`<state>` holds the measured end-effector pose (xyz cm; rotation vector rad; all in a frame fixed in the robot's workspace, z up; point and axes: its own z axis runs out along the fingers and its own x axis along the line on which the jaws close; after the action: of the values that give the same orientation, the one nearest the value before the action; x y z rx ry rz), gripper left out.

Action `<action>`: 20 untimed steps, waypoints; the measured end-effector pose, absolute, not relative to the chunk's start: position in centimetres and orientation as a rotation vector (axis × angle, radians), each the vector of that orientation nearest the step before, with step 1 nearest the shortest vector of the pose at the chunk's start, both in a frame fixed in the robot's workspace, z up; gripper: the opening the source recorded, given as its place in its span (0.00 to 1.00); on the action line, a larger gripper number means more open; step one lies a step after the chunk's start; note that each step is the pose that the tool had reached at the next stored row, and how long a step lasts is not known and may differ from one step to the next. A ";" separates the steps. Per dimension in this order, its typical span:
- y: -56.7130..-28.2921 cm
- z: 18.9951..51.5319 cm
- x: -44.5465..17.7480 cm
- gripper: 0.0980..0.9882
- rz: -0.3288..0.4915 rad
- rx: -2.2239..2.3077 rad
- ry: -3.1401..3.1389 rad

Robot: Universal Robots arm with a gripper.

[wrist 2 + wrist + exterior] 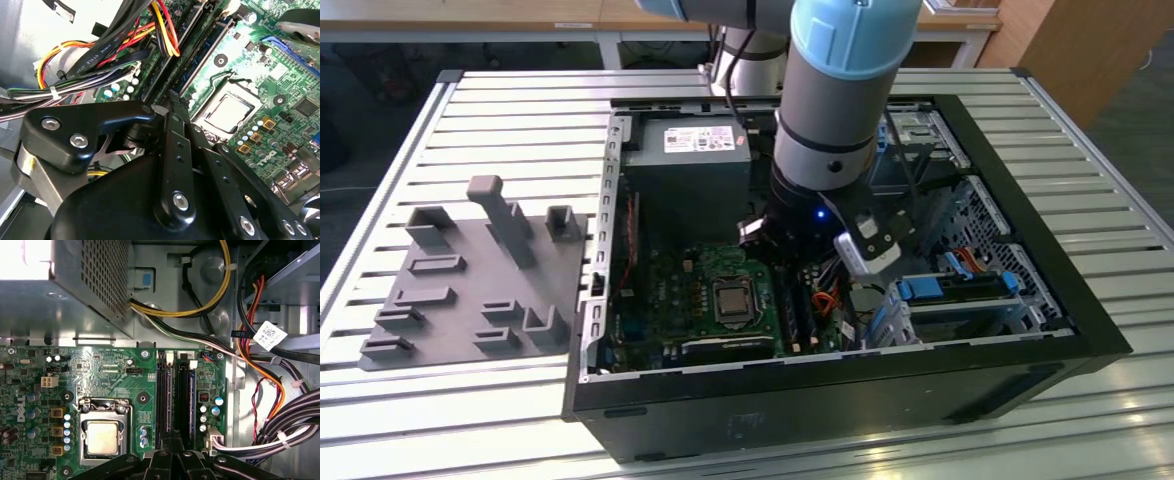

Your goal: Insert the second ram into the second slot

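Observation:
The open computer case [827,395] holds a green motherboard [115,375]. Two long memory slots [177,400] run side by side beside the processor socket [102,437]. A blue-green strip, the second ram [190,400], lies along the slot nearer the socket; the same strip is the second ram [207,47] in the second wrist view. My gripper [790,268] reaches down into the case. Its black fingers [172,107] are pressed together with no gap, and my gripper [172,442] sits right over the slots. Whether it touches the ram is hidden.
The power supply [687,150] fills the case's far end. Thick cable bundles [280,430] and yellow and orange wires [160,30] run close beside the slots. Blue drive brackets [947,290] stand on the exterior view's right. A grey fixture plate [467,280] lies on the slatted table.

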<state>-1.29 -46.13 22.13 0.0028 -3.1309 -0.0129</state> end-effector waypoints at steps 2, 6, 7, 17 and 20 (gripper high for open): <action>-46.1 22.0 -1.3 0.01 -0.012 0.003 -3.131; -46.1 21.7 -1.3 0.01 -0.012 0.003 -3.131; -46.1 21.6 -1.3 0.01 -0.012 0.003 -3.130; -46.1 21.8 -1.3 0.01 -0.017 0.003 -3.131; -46.1 22.3 -1.3 0.01 -0.013 0.003 -3.130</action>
<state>-1.29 -46.12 22.34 0.0028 -3.1301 -0.0135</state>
